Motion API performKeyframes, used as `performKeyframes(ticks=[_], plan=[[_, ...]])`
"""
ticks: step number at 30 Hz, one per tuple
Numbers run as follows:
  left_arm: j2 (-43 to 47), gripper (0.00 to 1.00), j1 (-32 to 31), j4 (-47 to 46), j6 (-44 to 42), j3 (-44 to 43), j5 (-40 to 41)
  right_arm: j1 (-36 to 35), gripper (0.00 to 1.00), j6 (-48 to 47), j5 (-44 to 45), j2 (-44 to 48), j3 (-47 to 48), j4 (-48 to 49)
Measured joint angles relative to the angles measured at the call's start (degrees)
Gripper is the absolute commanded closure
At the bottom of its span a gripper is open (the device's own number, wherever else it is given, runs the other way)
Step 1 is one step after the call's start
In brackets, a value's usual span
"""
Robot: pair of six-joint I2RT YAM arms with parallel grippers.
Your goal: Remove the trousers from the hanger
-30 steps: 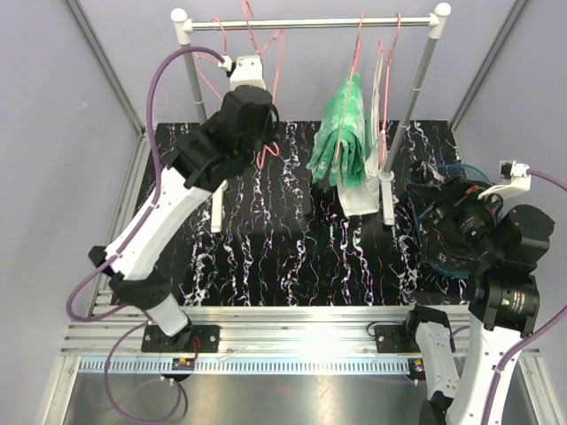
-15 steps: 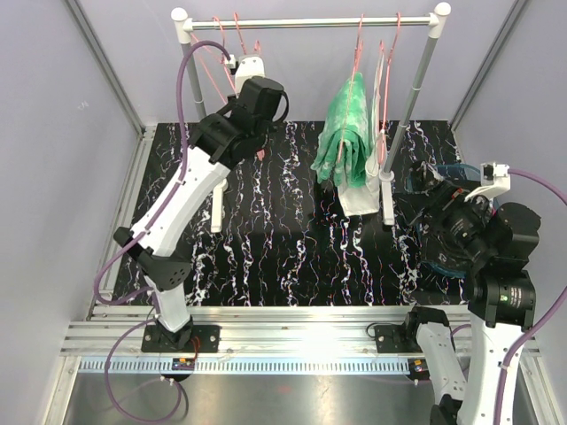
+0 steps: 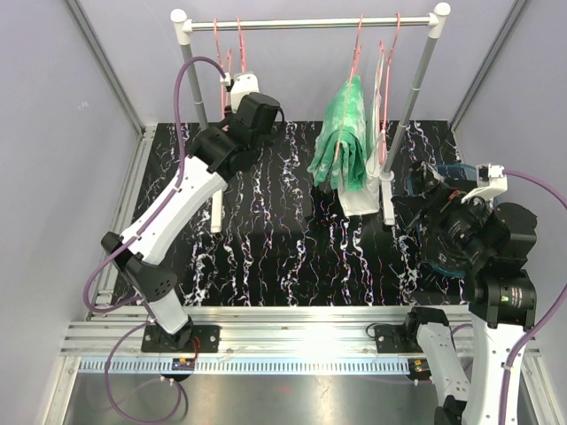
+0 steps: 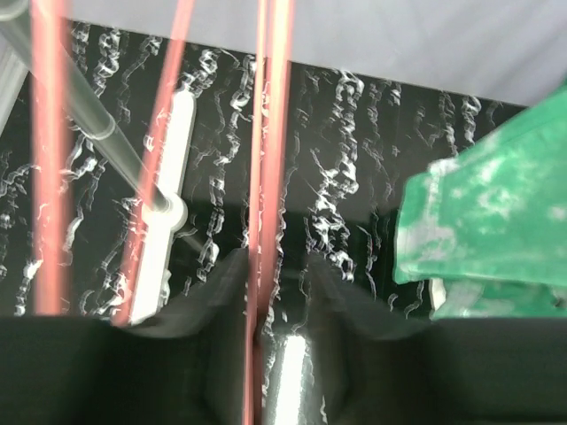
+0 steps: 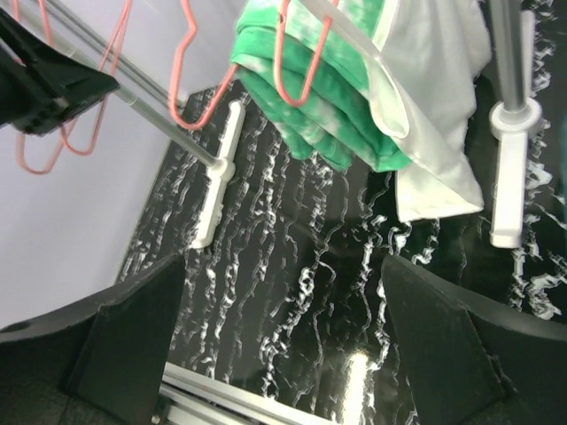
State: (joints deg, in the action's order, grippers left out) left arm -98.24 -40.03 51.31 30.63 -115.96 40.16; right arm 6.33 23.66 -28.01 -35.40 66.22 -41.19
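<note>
Green tie-dye pair on the hanger, left hand up at a bare hanger.
Green-and-white trousers (image 3: 347, 133) hang folded over a red hanger, upper centre-right of the top view on the rail (image 3: 301, 23), above the worktop (image 3: 266, 248). Left hand (image 4: 268, 266) sits upper left at an empty hanger (image 4: 266, 177), fingers partly apart with the wire running loose between them, no grip seen. Right hand (image 5: 279, 266), lower right, spread wide, holds nothing. Likely step: take an empty hanger. Next move calls for a hand to close on the bare hanger's wire.

Soft matt cloth trousers (image 3: 345, 133), smooth wire hangers (image 4: 276, 133), shiny metal rail (image 3: 301, 24), glossy blk marbled tabletop (image 3: 283, 239)
</note>
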Motion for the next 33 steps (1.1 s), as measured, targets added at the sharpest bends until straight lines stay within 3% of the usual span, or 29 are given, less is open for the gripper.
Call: performKeyframes(ticks=[6,15,19,24,33], plan=[[3.6,0.28,-0.1,-0.3,-0.7,1.7,-5.7,-2.2,0.01,-3.6,6.6,-1.6,4.0,-4.5],[13.0,0.05,-1.3,-0.3,-3.1,1.7,-11.0,-2.6,0.01,-4.8,13.8,-1.5,8.2,-10.3],[17.4,0.01,-4.8,-1.1,-5.2,1.7,-12.2,-2.6,0.01,-4.4,13.2,-1.2,9.5,-11.9],[20.9,0.01,-7.5,-9.4,-8.9,5.7,-21.1,-2.7,0.01,-3.3,10.1,-0.3,9.6,-11.9],[10.4,0.01,-8.2,-20.2,-12.9,5.2,-30.3,-2.9,0.01,0.5,6.9,4.3,9.0,-11.8]])
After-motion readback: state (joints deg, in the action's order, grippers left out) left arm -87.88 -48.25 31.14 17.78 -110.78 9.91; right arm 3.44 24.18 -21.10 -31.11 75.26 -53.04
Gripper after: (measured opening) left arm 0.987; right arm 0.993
